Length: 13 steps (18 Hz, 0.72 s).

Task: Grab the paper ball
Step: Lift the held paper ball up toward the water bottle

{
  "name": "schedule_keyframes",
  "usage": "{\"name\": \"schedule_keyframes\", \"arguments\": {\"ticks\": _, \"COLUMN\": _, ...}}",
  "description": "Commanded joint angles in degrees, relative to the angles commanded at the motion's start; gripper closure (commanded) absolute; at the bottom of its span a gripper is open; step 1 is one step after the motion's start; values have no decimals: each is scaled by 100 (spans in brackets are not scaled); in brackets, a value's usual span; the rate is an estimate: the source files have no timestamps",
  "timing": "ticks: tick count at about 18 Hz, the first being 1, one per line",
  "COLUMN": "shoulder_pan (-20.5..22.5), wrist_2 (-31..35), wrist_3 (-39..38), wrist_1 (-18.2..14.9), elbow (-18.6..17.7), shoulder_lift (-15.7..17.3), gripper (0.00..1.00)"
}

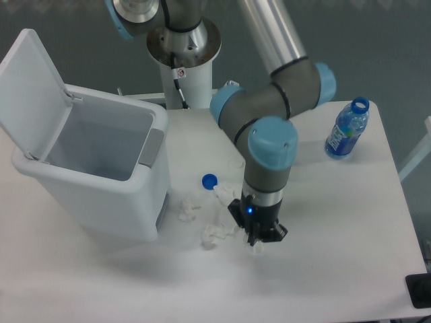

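My gripper (256, 242) hangs over the table's front middle, pointing down, just right of the loose paper. Its dark fingers are shut on the paper ball (254, 249), of which only a small white bit shows at the tips. A wider, double-lobed white wad (214, 234) lies just left of the gripper. Another small wad (185, 209) lies near the bin's front corner, and a third (222, 195) lies beside the blue bottle cap (209, 180).
A large white bin (101, 195) with its lid open fills the left side of the table. A blue plastic bottle (347, 129) stands capped at the back right. The arm's base post (183, 60) rises behind the table.
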Motion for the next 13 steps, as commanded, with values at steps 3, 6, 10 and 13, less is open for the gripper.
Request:
{"name": "schedule_keyframes", "arguments": {"ticks": 3, "shoulder_pan": 150, "wrist_2": 0, "wrist_3": 413, "wrist_1": -677, "elbow": 0, "shoulder_lift": 378, "gripper": 95}}
{"name": "schedule_keyframes", "arguments": {"ticks": 6, "shoulder_pan": 238, "wrist_2": 0, "wrist_3": 678, "wrist_1": -969, "elbow": -9, "shoulder_lift": 660, "gripper": 97}}
{"name": "schedule_keyframes", "arguments": {"ticks": 10, "shoulder_pan": 212, "wrist_2": -35, "wrist_3": 766, "wrist_1": -1057, "elbow": -18, "shoulder_lift": 942, "gripper": 98}}
{"name": "schedule_keyframes", "arguments": {"ticks": 13, "shoulder_pan": 229, "wrist_2": -26, "wrist_3": 757, "wrist_1": -1066, "elbow": -79, "shoulder_lift": 1021, "gripper": 98}}
